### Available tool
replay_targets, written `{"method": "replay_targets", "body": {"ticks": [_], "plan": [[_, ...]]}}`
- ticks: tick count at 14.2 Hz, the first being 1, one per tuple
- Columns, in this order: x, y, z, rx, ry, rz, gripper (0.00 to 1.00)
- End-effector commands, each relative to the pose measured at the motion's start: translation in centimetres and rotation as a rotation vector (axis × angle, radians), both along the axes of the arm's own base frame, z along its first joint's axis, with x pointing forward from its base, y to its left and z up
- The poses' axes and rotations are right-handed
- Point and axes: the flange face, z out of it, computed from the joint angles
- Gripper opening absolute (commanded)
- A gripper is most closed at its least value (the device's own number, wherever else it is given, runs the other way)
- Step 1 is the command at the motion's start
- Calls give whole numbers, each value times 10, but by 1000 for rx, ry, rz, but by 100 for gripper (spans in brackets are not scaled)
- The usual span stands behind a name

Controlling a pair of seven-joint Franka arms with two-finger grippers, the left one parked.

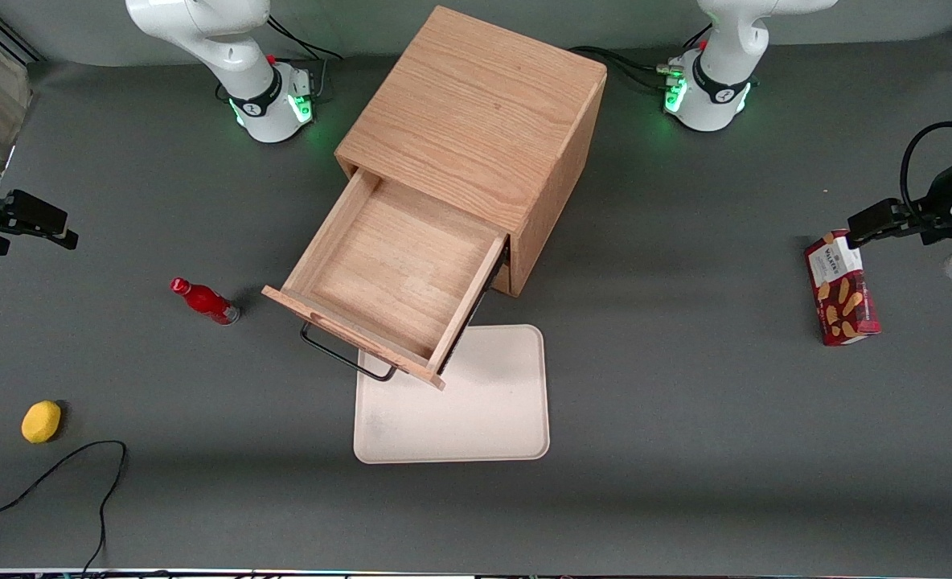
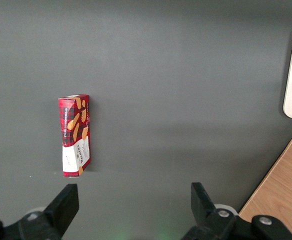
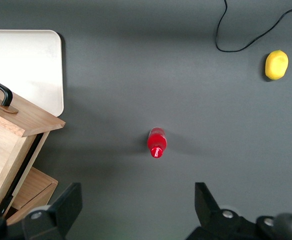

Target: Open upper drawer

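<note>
Front view shows the upper drawer (image 1: 387, 273) pulled out at frame centre above a tray (image 1: 484, 410); the gripper (image 1: 38, 221), open, is at the left edge. Only the right wrist view shows the lower drawer (image 3: 31, 192).

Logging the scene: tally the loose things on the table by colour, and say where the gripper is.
Red: 2, the bottle and the biscuit box
Yellow: 1, the lemon
Cream: 1, the tray
Total: 4
The gripper, open, hangs at the working arm's end, away from the pulled-out upper drawer.
</note>
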Motion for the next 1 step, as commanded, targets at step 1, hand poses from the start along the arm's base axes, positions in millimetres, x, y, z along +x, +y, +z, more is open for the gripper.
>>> {"method": "replay_targets", "body": {"ticks": [1], "plan": [[-7,2,7,-20,2,-26,100]]}}
